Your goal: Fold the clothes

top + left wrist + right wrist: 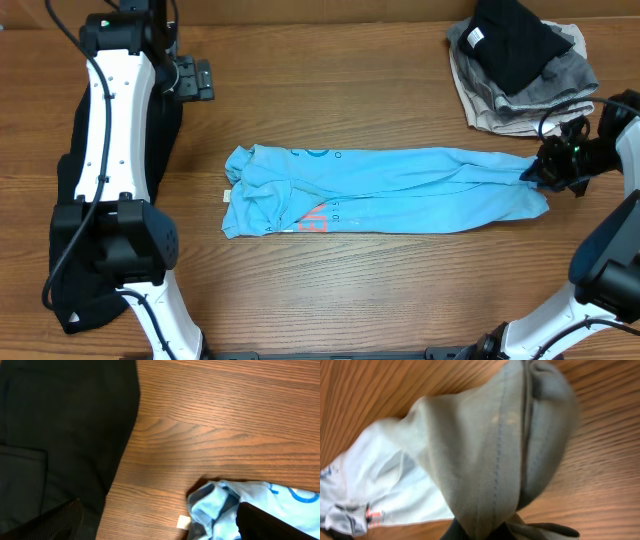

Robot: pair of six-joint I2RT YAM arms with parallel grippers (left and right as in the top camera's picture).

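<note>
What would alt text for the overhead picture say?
A light blue T-shirt, folded into a long strip, lies across a wooden table; the right gripper pinches one end. A stack of dark and grey clothes sits nearby.

One T-shirt [400, 190], perhaps four other garments [520, 80].

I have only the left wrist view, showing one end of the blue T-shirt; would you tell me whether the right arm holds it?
Observer: Yes, the right gripper has its jaws shut on the T-shirt at the opposite end.
Operator: Thank you. How does it lie?
Observer: As a long narrow band across the table, pink lettering showing near your end.
Operator: Are other clothes nearby?
Observer: A pile of grey and black garments sits at the far corner on the right arm's side.
</note>
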